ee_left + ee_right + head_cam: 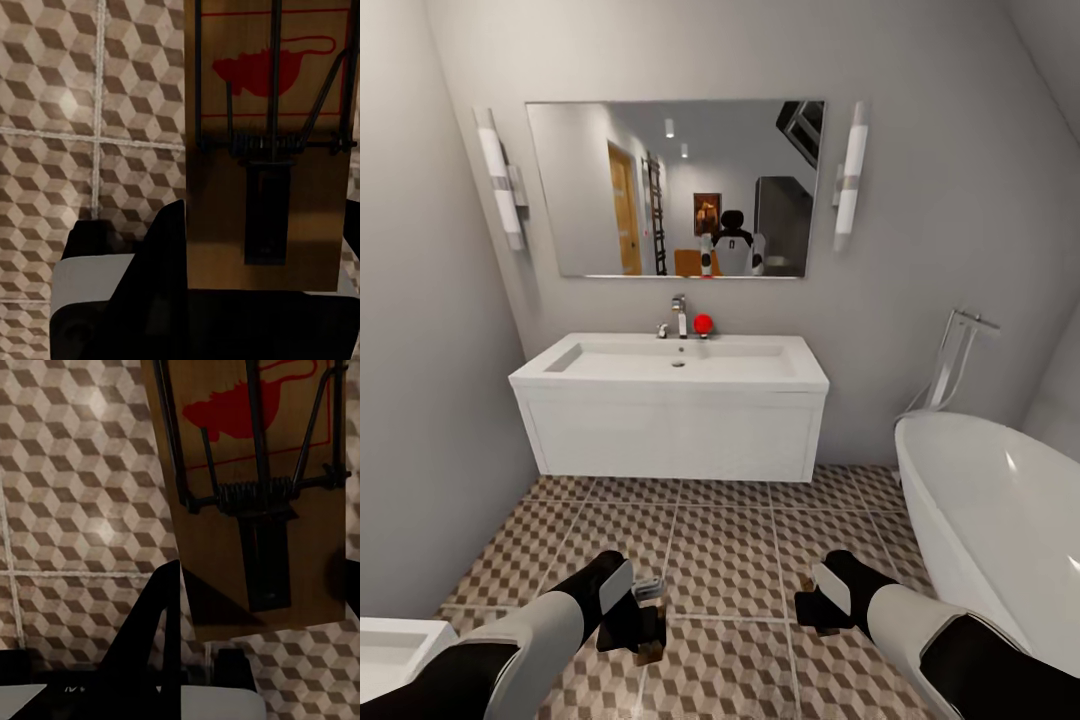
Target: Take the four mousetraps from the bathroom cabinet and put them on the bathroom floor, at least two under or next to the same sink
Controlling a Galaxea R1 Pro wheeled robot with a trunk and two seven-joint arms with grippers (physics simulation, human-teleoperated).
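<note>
Left claw (643,618) pinched mousetrap (266,142); right claw (812,598) pinched second mousetrap (255,495). Both hung above bathroom floor (730,540), short of sink (672,362). Advised: advance toward sink, lower flat, release.

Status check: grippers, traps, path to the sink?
Left gripper shut on mousetrap. Right gripper shut on second mousetrap. Sink ahead, tiled floor between.

No readable text; just a red mouse emblem printed on each mousetrap (266,142) (255,495) board.
</note>
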